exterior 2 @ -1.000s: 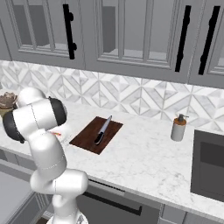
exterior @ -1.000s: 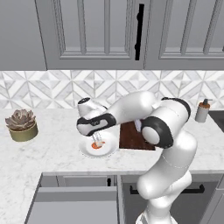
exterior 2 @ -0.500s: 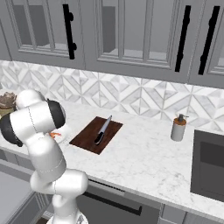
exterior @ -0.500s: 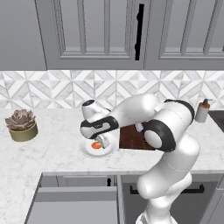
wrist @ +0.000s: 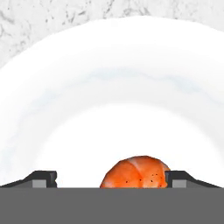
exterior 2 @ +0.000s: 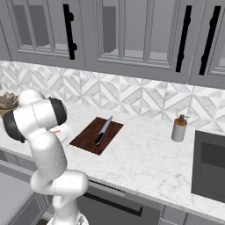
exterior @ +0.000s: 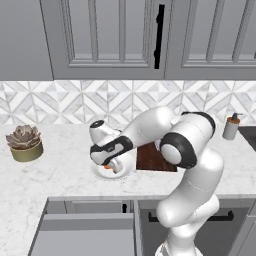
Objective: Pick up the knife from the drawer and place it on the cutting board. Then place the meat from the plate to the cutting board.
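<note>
A white plate (exterior: 123,173) lies on the counter left of the dark cutting board (exterior: 154,158). My gripper (exterior: 111,164) is down on the plate, open, its fingertips (wrist: 44,178) standing wide on either side of the orange-red meat (wrist: 137,173). The meat (exterior: 106,166) lies nearer one finger, with a gap to the other. The plate (wrist: 109,87) spreads wide under the hand. In the right base view the knife (exterior 2: 103,130) rests on the cutting board (exterior 2: 90,139), blade toward the wall. The drawer (exterior: 85,236) stands pulled out below the counter at the front left.
A tan pot with a succulent (exterior: 24,143) stands at the counter's left. A soap dispenser (exterior 2: 179,128) stands to the right of the board, with a dark inset panel (exterior 2: 210,166) beyond it. Grey wall cabinets with black handles (exterior: 159,35) hang above.
The hand has dropped lower onto the plate, bringing the fingers down around the meat. The knife and board have not moved.
</note>
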